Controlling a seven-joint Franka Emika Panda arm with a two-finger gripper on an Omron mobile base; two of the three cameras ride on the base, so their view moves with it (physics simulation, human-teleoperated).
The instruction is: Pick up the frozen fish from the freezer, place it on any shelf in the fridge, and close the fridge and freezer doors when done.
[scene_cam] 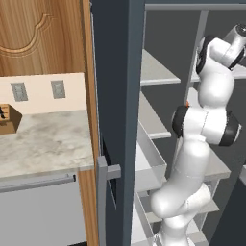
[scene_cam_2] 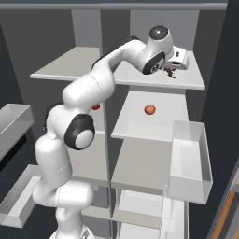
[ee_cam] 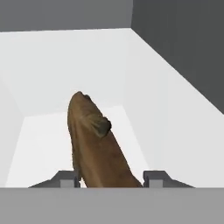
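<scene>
Two dark fingertips (ee_cam: 70, 178) stand on either side of the frozen fish (ee_cam: 97, 148) in the hand view, clenched on its brown body, which runs away from the camera over a pale grey board. In the right base view the gripper (scene_cam_2: 171, 70) hangs just above the top shelf (scene_cam_2: 189, 84) of the wider, right-hand compartment, with the fish a small dark speck beneath it. One shelf down lies a small round red fruit (scene_cam_2: 150, 109); another red fruit (scene_cam_2: 96, 107) shows past the arm's elbow, near the vertical divider (scene_cam_2: 106, 140). A grey door bin (scene_cam_2: 189, 161) juts forward at the right, close beside the lower shelves. In the left base view a slate-blue door (scene_cam: 117, 96) stands open edge-on between the arm and the marble counter (scene_cam: 43, 139), its grey bar handle (scene_cam: 102, 202) at the side. A brown box (scene_cam: 8, 118) sits on the counter by the wall.
</scene>
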